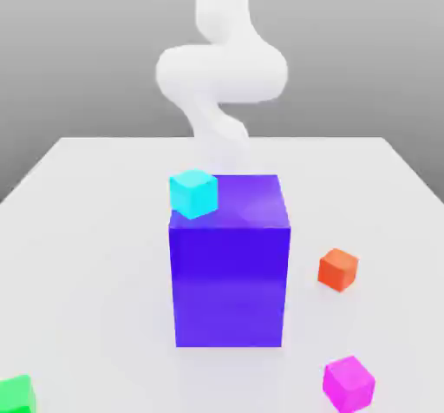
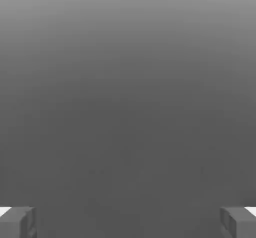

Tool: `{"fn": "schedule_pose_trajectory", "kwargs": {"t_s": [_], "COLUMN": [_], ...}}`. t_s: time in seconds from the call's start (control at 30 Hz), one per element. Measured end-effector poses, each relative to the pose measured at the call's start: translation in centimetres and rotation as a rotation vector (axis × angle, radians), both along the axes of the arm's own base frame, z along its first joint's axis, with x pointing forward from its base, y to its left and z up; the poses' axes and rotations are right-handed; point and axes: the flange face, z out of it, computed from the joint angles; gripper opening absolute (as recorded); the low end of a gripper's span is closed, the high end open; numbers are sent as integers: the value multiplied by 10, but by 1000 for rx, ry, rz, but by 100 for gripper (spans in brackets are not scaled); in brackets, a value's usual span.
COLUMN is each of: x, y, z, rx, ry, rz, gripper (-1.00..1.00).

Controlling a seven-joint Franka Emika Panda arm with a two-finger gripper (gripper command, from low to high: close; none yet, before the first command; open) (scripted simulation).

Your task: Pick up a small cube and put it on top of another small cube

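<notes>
Above the white table [image 1: 95, 255], the fingers [image 2: 235, 223] hang spread apart.

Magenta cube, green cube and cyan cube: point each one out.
Magenta cube [image 1: 349, 386]: exterior view, on its side faces.
Green cube [image 1: 15, 396]: exterior view, on its visible front.
Cyan cube [image 1: 193, 195]: exterior view, on its side faces.
</notes>
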Motion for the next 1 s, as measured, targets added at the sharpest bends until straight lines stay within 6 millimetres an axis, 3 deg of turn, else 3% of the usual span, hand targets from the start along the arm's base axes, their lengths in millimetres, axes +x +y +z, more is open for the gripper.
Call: {"fn": "schedule_pose_trajectory", "kwargs": {"t_s": [0.23, 0.5, 0.73, 1.0], "x": [61, 108, 126, 124], "y": [25, 66, 105, 146], "z": [-77, -175, -267, -370], "rx": [-109, -235, -354, -505], "ry": [117, 221, 295, 367], "rz": [312, 658, 958, 1307], "gripper": [0, 0, 0, 0]}}
